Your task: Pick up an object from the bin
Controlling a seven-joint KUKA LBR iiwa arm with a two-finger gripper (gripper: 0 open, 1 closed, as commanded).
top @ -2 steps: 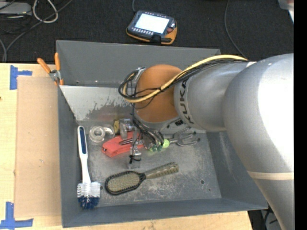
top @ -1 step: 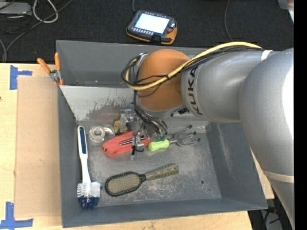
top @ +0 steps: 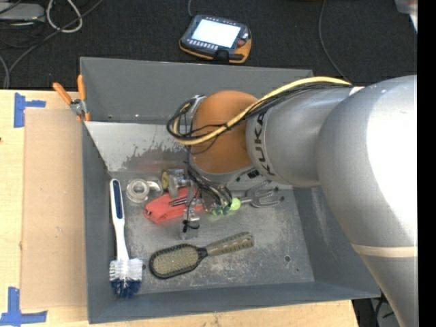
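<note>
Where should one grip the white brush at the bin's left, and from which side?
Probably mid-handle on the white brush, from straight above, closing across its width: the handle lies flat, thin and straight, while the blue bristle head is bulky.

Arm (top: 368,182): silver, thick, enters at right edge, takes up right half of frame, reaches left to centre; black lettering on last link.
Orange cover (top: 219,131): rounded, caps arm's end, centre of frame, slightly above middle.
Cables (top: 293,86): yellow and black, run along arm's top from upper right, loop round cover's left side.
Gripper (top: 190,216): small, metal and dark parts, hangs under cover, points down, just left of centre, below middle.
</note>
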